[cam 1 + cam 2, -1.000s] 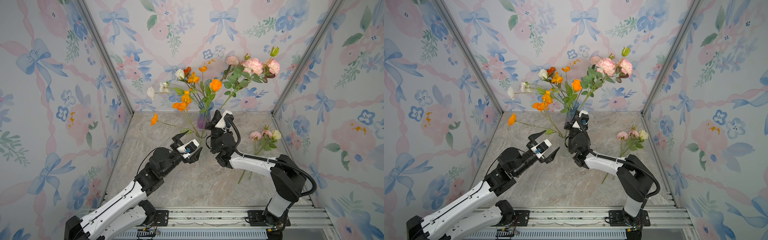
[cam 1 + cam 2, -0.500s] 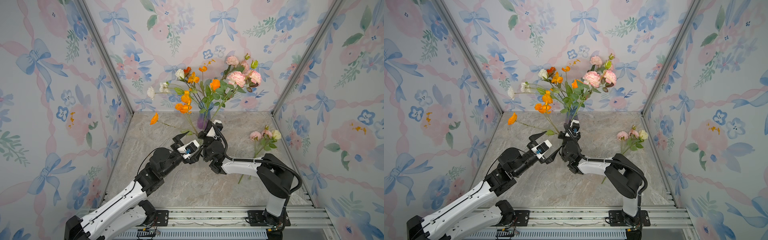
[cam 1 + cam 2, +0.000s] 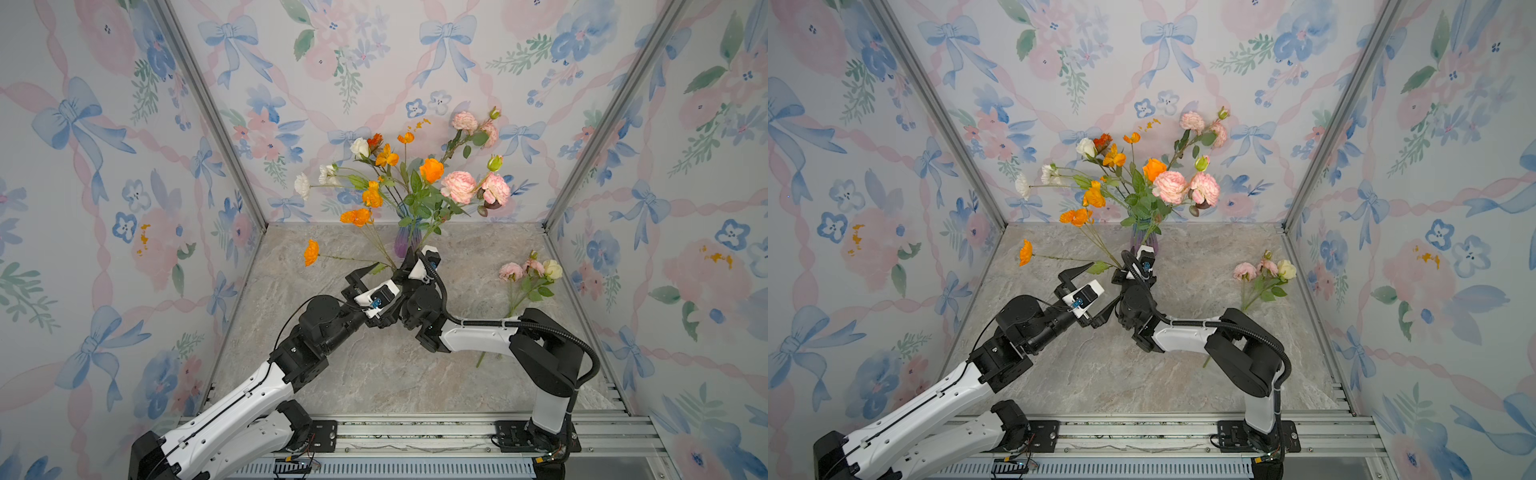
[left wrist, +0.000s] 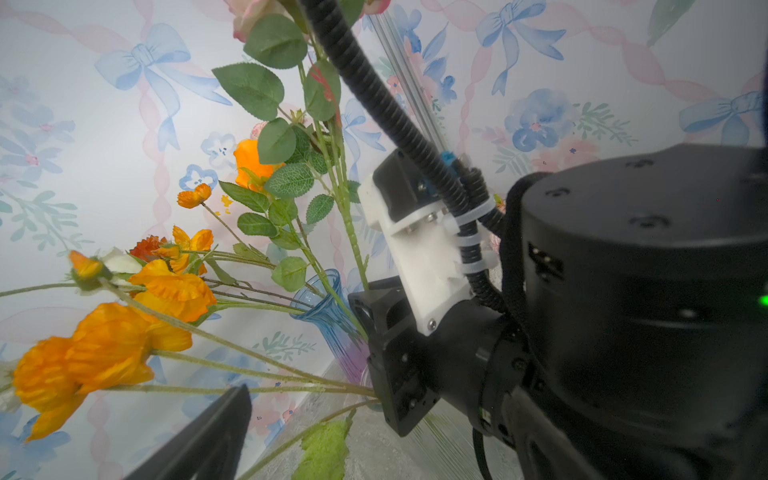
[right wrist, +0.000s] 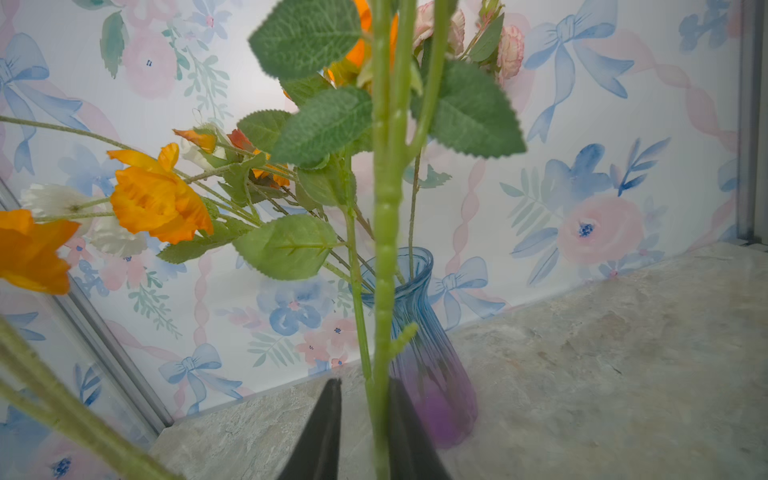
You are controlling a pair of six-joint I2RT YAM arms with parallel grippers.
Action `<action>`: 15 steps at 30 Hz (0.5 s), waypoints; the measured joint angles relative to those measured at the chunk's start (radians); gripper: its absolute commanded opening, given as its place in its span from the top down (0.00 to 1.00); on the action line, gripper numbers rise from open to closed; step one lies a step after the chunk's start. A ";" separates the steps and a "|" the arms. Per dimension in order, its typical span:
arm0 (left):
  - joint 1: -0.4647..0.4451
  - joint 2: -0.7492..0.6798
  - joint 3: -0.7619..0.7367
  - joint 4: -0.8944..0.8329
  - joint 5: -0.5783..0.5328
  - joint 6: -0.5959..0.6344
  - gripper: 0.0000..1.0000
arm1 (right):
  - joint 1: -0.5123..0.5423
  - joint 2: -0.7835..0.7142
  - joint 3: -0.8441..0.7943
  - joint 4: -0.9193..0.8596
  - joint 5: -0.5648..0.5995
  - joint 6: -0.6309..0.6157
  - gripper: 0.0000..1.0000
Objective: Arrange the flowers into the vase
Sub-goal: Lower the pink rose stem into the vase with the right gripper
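Most of the flowers (image 3: 431, 170) fan out of the vase (image 3: 404, 243). I see one green stem (image 5: 384, 249) rising just in front of the vase, between the fingers of the right gripper (image 5: 363, 380). Those fingers are slightly parted, with a gap showing on one side of the stem. The left gripper (image 3: 1102, 282) gapes wide and empty, near the vase's front-left. Another spray (image 3: 528, 272) lies on the table (image 3: 374, 382), well right of the vase.

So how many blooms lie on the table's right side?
3: two pink blooms side by side, a pale yellow bloom right of them, plus a small bud; leaves may hide more.
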 measured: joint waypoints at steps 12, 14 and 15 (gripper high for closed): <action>0.000 0.009 0.000 -0.001 0.007 0.000 0.02 | -0.005 -0.070 -0.004 -0.251 -0.051 0.104 0.24; 0.000 0.011 0.000 0.000 0.008 0.000 0.02 | -0.009 -0.098 -0.004 -0.307 -0.072 0.122 0.19; 0.000 0.011 0.000 -0.001 0.008 0.000 0.02 | -0.011 -0.110 -0.004 -0.331 -0.081 0.130 0.18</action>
